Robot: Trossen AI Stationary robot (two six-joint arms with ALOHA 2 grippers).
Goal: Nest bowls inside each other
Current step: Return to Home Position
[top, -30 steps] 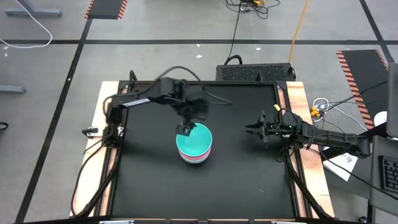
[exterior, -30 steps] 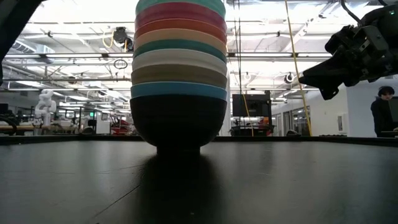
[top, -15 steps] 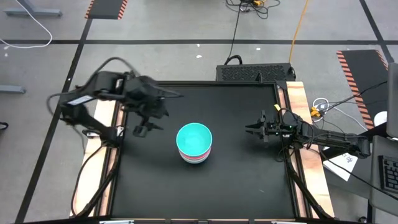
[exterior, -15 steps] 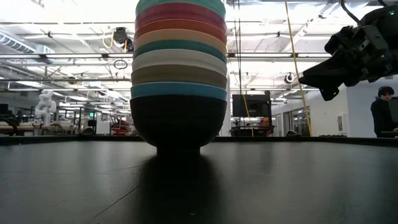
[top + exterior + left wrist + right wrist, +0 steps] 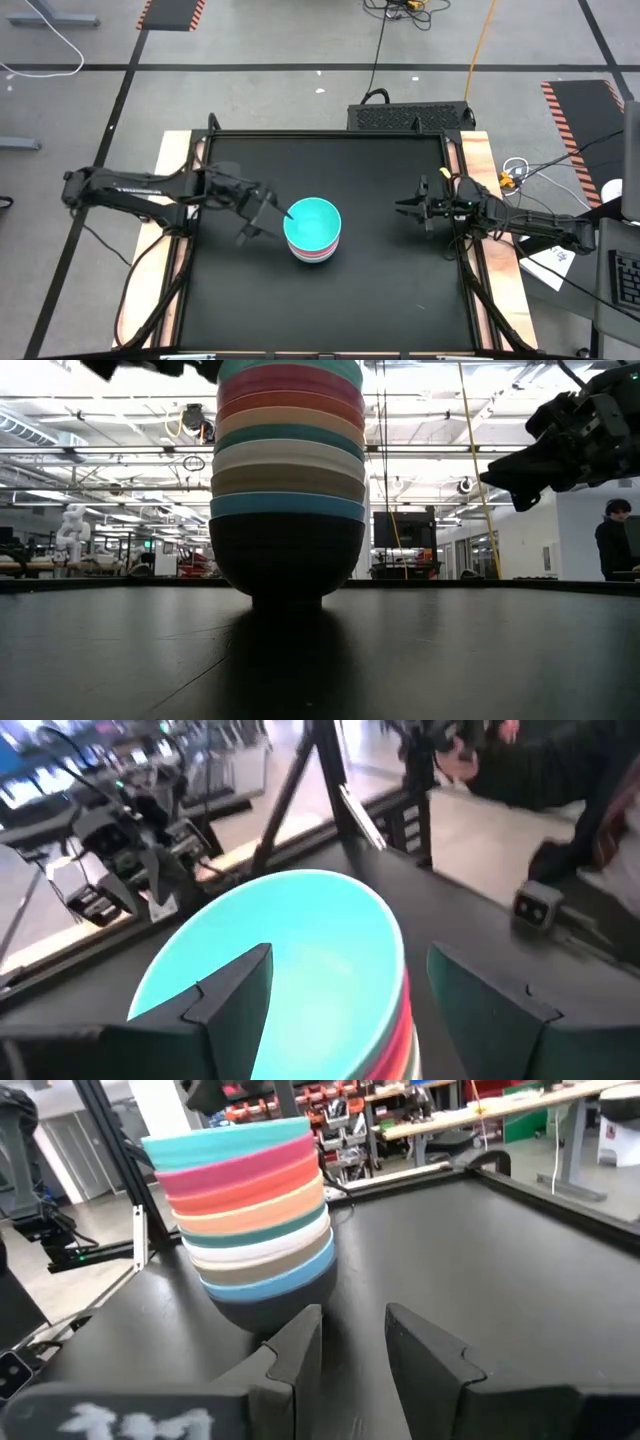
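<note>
The bowls [image 5: 312, 230] sit nested one in another as a single stack near the middle of the table [image 5: 400, 290]. The left gripper [image 5: 260, 216] hangs just beside the stack on its left, up near the top bowl. The right gripper [image 5: 409, 209] waits well apart on the right, pointing towards the stack.

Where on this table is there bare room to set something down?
The table is bare in the wide strip between the bowl stack and the edge away from the black box, and between the stack and the right gripper. It is tight where the left gripper sits beside the stack.
</note>
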